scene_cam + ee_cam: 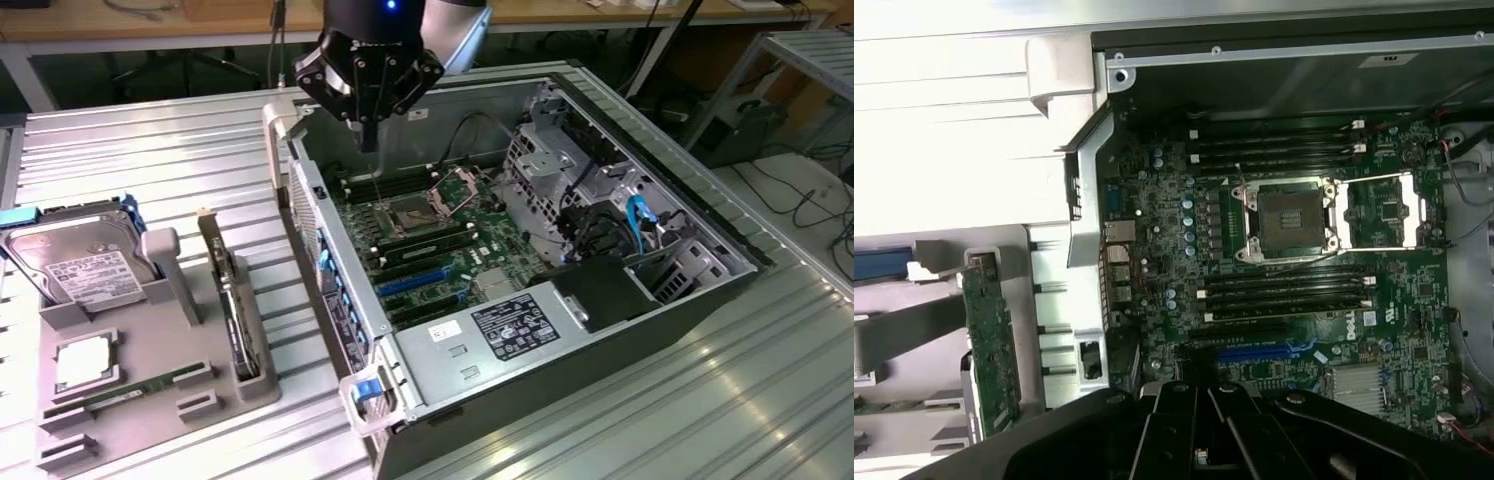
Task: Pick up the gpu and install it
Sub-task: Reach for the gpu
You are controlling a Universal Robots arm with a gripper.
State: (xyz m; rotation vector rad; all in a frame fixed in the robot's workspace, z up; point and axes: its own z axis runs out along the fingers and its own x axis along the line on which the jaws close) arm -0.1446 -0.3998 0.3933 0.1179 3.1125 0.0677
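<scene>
The gpu (232,305) stands on edge in a slot of the grey holder (200,370), at the exterior view's left of the open computer case (694,235); its metal bracket end points away from the front. In the wrist view the gpu (990,345) shows as a thin card beside the case wall. My gripper (370,140) hangs over the far end of the case, above the motherboard (461,255), fingers shut with nothing between them. The black gripper (1199,405) in the wrist view sits over the blue expansion slots (1264,352).
The holder also carries a silver hard drive (80,265), a processor chip (83,362) and a green memory stick (127,390). Inside the case are an open processor socket (407,215), drive cages (561,160), cables and a power supply (507,330). Ribbed metal table (147,150) all around.
</scene>
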